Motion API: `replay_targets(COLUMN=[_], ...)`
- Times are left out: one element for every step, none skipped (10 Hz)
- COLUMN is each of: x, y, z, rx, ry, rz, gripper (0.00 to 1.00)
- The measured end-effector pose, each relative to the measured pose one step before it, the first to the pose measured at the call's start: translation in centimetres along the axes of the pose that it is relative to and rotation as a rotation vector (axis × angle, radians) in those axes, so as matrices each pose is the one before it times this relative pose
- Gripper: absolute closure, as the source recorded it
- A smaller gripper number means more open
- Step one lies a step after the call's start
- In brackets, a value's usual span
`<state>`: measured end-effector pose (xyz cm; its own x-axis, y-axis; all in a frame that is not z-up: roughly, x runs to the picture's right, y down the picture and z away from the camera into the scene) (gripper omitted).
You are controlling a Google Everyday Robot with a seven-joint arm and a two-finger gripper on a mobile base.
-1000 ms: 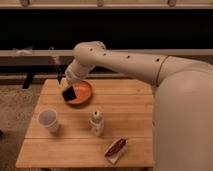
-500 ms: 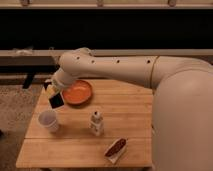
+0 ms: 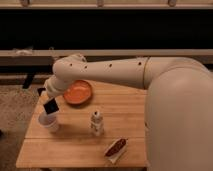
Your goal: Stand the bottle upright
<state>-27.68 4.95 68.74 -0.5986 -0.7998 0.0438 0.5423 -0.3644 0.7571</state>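
The small whitish bottle with a grey cap stands upright near the middle of the wooden table. My gripper hangs at the table's left side, just above the white cup, well to the left of the bottle. The white arm reaches across from the right, over the orange plate.
A red-brown snack packet lies near the front edge of the table. A low bench or rail runs behind the table against a dark wall. My arm's large white body fills the right side.
My gripper has swung from above the orange plate leftward and down to above the white cup. The bottle has stayed upright in place.
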Motion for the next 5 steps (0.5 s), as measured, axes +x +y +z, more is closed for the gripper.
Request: replay_targets(x=[-0.111, -0.181, -0.118, -0.041, 0.013], y=[-0.146, -0.06, -0.138, -0.137, -0.278], z=[0.379, 0.436, 0.414, 0.213, 0.25], rx=[0.00218, 0.00262, 0.00578, 0.00457, 0.00689], ry=[-0.00007, -0.00007, 0.00385, 0.00284, 0.00373], rz=[-0.00026, 0.00197, 0.00216, 0.00091, -0.00083], gripper=[1.0, 1.0, 1.0, 1.0, 1.0])
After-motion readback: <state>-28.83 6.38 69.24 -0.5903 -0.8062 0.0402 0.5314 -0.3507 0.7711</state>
